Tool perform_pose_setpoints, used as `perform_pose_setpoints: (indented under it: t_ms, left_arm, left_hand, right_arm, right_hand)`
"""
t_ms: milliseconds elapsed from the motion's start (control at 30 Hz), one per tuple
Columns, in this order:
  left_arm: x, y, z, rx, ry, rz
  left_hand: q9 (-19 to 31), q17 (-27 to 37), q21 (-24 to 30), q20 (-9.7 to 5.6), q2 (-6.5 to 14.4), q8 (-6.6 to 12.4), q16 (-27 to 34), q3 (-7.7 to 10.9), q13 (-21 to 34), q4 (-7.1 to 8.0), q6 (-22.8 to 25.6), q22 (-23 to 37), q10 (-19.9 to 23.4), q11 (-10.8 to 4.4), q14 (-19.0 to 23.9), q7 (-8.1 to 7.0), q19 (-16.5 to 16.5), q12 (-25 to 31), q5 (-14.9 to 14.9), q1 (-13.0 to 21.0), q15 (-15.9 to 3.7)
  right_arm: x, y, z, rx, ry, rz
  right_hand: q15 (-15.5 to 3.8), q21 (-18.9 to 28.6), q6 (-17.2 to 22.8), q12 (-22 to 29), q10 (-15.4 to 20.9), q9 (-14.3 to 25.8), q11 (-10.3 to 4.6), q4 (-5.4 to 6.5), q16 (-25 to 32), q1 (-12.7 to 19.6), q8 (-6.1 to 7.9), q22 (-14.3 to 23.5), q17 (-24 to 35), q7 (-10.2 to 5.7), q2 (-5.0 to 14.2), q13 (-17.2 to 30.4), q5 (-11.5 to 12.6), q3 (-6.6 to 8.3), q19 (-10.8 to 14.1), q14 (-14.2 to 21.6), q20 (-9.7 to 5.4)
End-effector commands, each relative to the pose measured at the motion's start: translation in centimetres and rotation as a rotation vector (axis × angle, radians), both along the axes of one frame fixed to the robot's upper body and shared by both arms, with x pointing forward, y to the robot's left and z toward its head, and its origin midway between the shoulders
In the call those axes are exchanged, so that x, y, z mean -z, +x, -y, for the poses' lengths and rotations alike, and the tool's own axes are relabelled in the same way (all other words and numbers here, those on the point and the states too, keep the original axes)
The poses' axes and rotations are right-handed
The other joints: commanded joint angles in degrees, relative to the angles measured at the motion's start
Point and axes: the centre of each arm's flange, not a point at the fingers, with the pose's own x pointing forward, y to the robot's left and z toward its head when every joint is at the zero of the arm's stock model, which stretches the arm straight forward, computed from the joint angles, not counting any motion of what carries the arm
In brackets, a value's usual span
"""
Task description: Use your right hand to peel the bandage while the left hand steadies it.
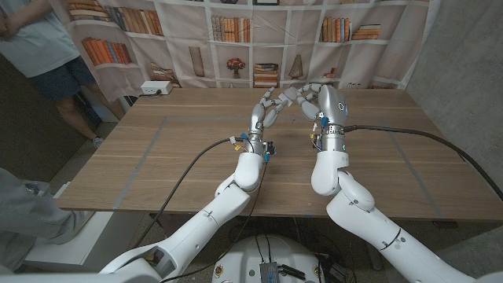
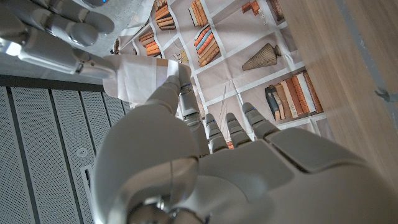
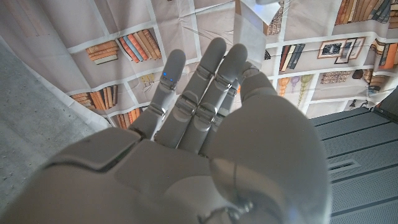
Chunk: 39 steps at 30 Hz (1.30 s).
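Note:
Both hands are raised above the middle of the wooden table (image 1: 157, 157), fingertips meeting. The bandage (image 2: 140, 77) is a small white paper-wrapped strip with a tan patch at one end. My left hand (image 1: 266, 108) is closing on one end of it with thumb and a finger (image 2: 168, 93). My right hand (image 1: 328, 102) holds the other end, its fingers (image 2: 59, 28) closed over the wrapper's edge. In the right wrist view the bandage (image 3: 252, 22) shows as a pale strip past my right hand's (image 3: 205, 124) fingertips. In the head view the bandage (image 1: 294, 96) is a small light patch between the hands.
A white box (image 1: 156, 88) sits at the table's far left edge, before a bookshelf-printed backdrop (image 1: 314, 39). A person (image 1: 39, 47) stands at the back left, and a grey sleeve (image 1: 27, 216) shows at the near left. Black cables (image 1: 196, 157) run along both arms.

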Motion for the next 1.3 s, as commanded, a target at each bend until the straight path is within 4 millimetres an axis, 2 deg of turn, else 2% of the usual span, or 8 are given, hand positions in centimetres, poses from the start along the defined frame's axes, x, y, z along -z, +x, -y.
perform_pose_setpoints:
  t_ms: [33, 600, 1133, 1300]
  left_arm:
    - [0.4, -0.1, -0.8, -0.025, -0.013, -0.012]
    - [0.6, -0.1, -1.1, -0.033, -0.018, -0.019]
    - [0.8, -1.0, -1.7, -0.055, -0.031, -0.011]
    - [1.0, -1.3, -2.0, -0.057, -0.039, -0.015]
  left_hand:
    - [0.41, 0.23, 0.39, 0.36, -0.01, 0.47, 0.18, 0.58, 0.13, 0.03, 0.21, 0.26, 0.32, 0.17, 0.55, -0.18, 0.17, 0.21, 0.10, 0.06, -2.17]
    - [1.10, 0.37, 0.52, 0.44, -0.15, 1.24, 0.18, 1.12, 0.18, 0.21, 0.05, 0.30, 0.43, 0.26, 0.61, 0.29, 0.13, 0.16, 0.13, 0.14, -1.96]
    - [1.70, 0.48, 0.63, 0.50, -0.31, 1.85, 0.13, 1.62, 0.22, 0.31, -0.32, 0.32, 0.32, 0.40, 0.57, 0.59, 0.07, 0.03, 0.11, 0.24, -1.89]
    - [1.88, 0.50, 0.66, 0.51, -0.33, 2.09, 0.12, 1.83, 0.23, 0.30, -0.33, 0.33, 0.31, 0.48, 0.59, 0.63, 0.05, 0.01, 0.07, 0.34, -1.95]
  right_arm:
    - [0.1, -0.5, 0.1, -0.003, 0.010, 0.008]
    - [0.2, -0.5, 0.4, -0.005, 0.015, 0.004]
    - [0.3, -1.0, 1.1, -0.001, 0.022, 0.010]
    - [0.3, -1.3, 1.2, -0.013, 0.035, 0.004]
  right_hand:
    - [-0.11, 0.42, 0.45, -0.20, 0.54, 0.09, -0.17, -0.03, -0.25, -0.12, 0.15, -0.08, 0.17, -0.17, -0.12, 0.03, 0.38, 0.30, -0.24, 0.57, -6.45]
    - [-0.12, 0.85, 0.56, -0.33, 0.64, 0.18, -0.29, -0.05, -0.33, -0.19, 0.19, -0.41, 0.38, -0.21, -0.26, 0.09, 0.44, 0.47, -0.39, 0.63, -6.49]
    - [-0.12, 1.18, 0.45, -0.49, 0.48, 0.19, -0.13, -0.02, -0.47, -0.30, 0.09, -0.63, 0.54, -0.24, -0.28, 0.23, 0.47, 0.65, -0.72, 0.56, -6.58]
    - [-0.14, 2.20, 0.14, -0.57, 0.24, 0.18, -0.22, 0.03, -0.63, 0.08, -0.08, -0.26, 0.65, -0.35, 0.54, 0.50, 0.40, 1.03, -0.74, 0.38, -6.97]
